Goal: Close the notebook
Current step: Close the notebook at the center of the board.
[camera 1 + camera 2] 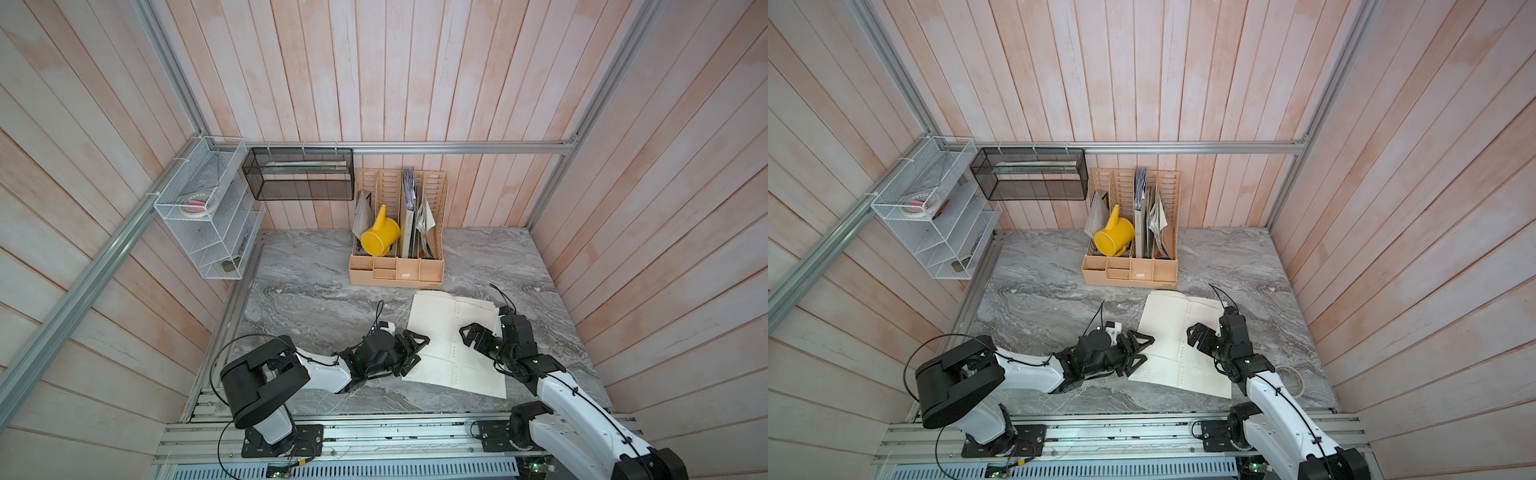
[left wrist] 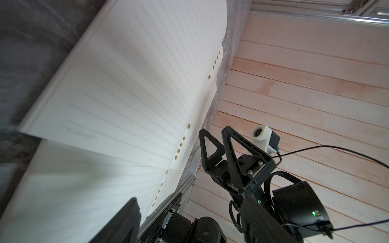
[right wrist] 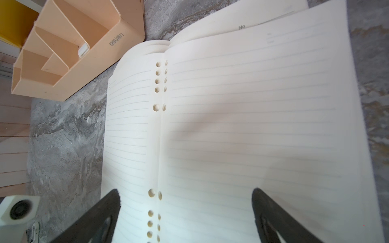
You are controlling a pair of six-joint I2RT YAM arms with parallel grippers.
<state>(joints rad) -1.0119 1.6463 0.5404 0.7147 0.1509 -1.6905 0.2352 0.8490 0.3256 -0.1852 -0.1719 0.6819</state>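
Observation:
The notebook (image 1: pixel 453 332) (image 1: pixel 1173 328) lies open on the grey marble table, showing cream lined pages with punched holes along the spine (image 3: pixel 160 126). My left gripper (image 1: pixel 419 348) (image 1: pixel 1144 347) is open at the notebook's left edge, low over the table. In the left wrist view a left-hand page (image 2: pixel 126 84) arches up above the pages beneath, and my left gripper (image 2: pixel 189 223) holds nothing. My right gripper (image 1: pixel 466 332) (image 1: pixel 1194 332) (image 3: pixel 185 212) hovers open over the pages, straddling the spine holes, with nothing between its fingers.
A peach desk organizer (image 1: pixel 397 274) (image 3: pixel 63 52) with a yellow watering can (image 1: pixel 379 237) stands just behind the notebook. A white wire shelf (image 1: pixel 208 216) and a black mesh basket (image 1: pixel 299 174) hang at the back left. A tape roll (image 1: pixel 1293 376) lies by the right arm.

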